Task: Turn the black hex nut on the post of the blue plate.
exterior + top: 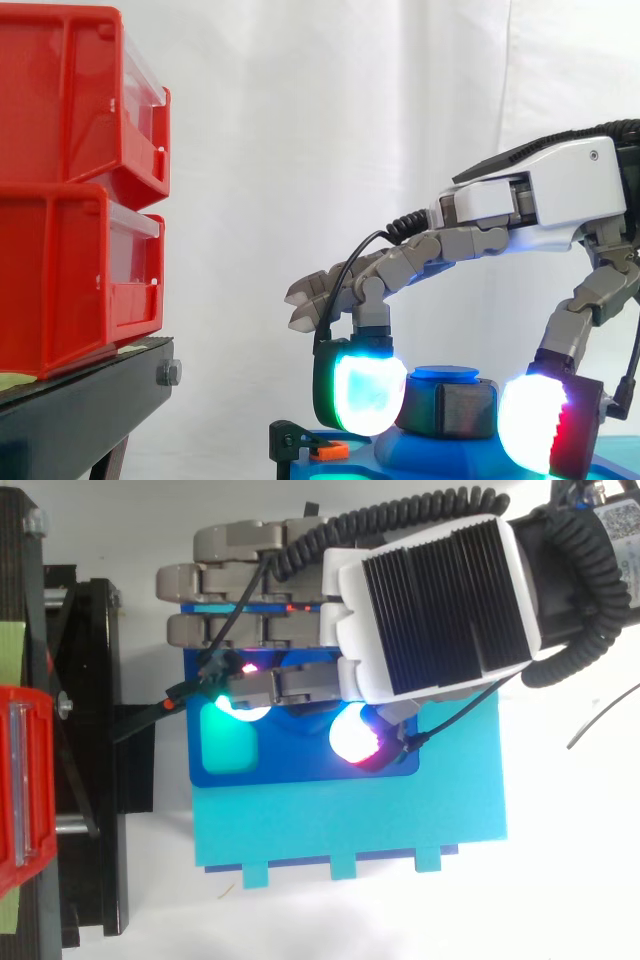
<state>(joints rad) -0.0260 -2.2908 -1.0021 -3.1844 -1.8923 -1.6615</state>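
Near red bins (60, 270), black hex nut (455, 408)

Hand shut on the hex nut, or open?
Shut on it. Side view: the hand's fingers curl down and press opposite sides of the black hex nut on the blue post.

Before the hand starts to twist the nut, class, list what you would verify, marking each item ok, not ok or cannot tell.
1. The black hex nut sits on the post of the blue plate: ok.
2. The hand pinches the nut, with a pad against each side: ok.
3. The spare fingers are held above the nut: ok.
4. The red bins stand apart from the hand: ok.
5. How tight the nut sits: cannot tell.
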